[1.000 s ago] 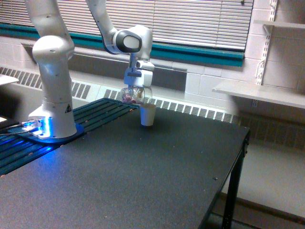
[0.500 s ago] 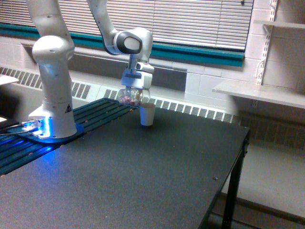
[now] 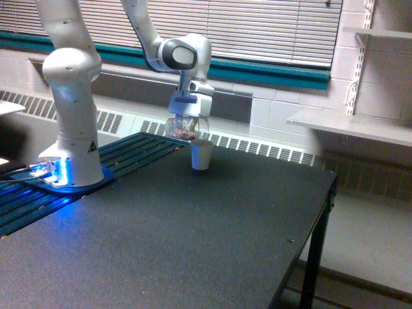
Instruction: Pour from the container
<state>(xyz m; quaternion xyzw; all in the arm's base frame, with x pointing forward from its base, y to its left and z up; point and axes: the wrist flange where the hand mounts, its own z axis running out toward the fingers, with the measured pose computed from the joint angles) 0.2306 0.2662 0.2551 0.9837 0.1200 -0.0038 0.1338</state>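
The gripper (image 3: 188, 122) is clasping the clear container (image 3: 187, 128) from above, hanging it just above and slightly to the exterior view's left of the white paper cup (image 3: 201, 155), which is standing near the table's (image 3: 193, 238) far edge.

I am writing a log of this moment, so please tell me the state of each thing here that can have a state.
gripper: jaws shut on the clear cup, pointing down.
clear cup: held in the air above the white paper cup, reddish bits inside.
white paper cup: upright on the table, open at the top.
table: dark top.
window blinds: lowered.
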